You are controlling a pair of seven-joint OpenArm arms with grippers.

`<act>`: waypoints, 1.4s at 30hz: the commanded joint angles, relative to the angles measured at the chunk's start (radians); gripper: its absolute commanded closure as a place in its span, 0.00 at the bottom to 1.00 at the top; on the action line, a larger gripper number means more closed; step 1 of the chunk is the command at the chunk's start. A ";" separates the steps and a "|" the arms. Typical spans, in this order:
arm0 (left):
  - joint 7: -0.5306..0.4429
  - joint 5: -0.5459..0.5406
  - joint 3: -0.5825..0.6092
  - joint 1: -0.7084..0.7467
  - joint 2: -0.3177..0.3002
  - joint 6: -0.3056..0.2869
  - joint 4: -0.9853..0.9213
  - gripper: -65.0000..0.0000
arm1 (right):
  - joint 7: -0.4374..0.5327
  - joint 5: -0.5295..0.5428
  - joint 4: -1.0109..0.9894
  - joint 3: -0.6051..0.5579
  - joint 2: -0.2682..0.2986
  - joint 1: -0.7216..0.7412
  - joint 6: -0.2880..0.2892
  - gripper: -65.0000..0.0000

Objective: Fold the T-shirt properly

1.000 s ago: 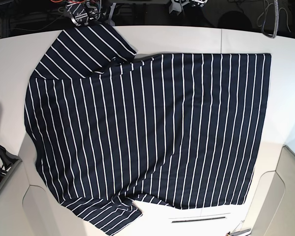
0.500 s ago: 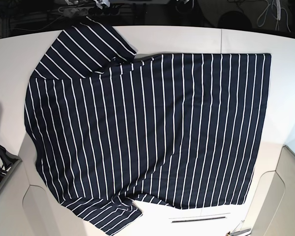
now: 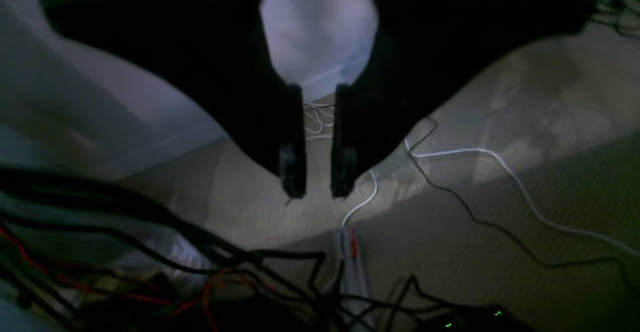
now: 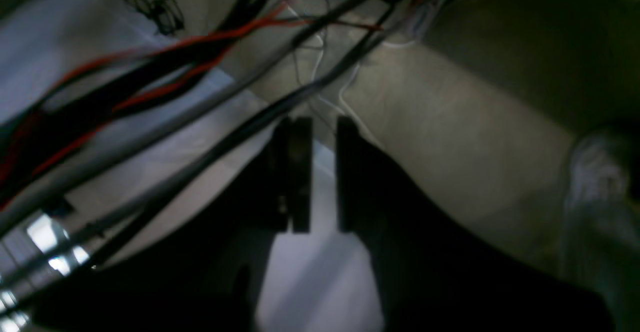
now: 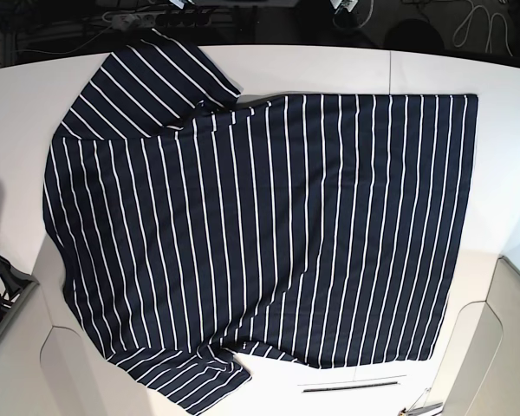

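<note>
In the base view the T-shirt (image 5: pixel 260 234) lies spread flat over most of the white table (image 5: pixel 433 74), its soft, near-black cloth crossed all over by thin, evenly spaced white stripes. One short sleeve splays toward 11 o'clock, the other bunches at the 7 o'clock corner, and the straight hem runs down the 3 o'clock side. Small wrinkles gather where the upper sleeve meets the body. Neither arm shows over the cloth.

The left gripper (image 3: pixel 318 192) hangs off the table, aimed at a pale floor strewn with white and black cables (image 3: pixel 500 161); its dark, flat fingers (image 3: pixel 292 172) stand a narrow slit apart, gripping nothing.

The right gripper (image 4: pixel 320 121) points toward 12 o'clock past a tangle of black and red wires (image 4: pixel 150 71); its blocky black fingers (image 4: pixel 297 172) are likewise slightly parted and empty.
</note>
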 commanded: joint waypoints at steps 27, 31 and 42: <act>0.351 -0.573 -0.713 0.185 -0.003 -0.174 0.663 0.72 | -0.133 0.481 0.814 0.828 -0.003 -0.129 0.086 0.44; 0.350 -0.649 -0.800 0.183 -0.003 -0.227 0.685 0.50 | -0.129 0.480 0.800 0.912 0.000 -0.097 0.079 0.43; 0.325 -0.705 -0.826 0.167 -0.116 -0.244 0.684 0.42 | -0.085 0.402 0.531 0.923 0.076 0.056 0.035 0.43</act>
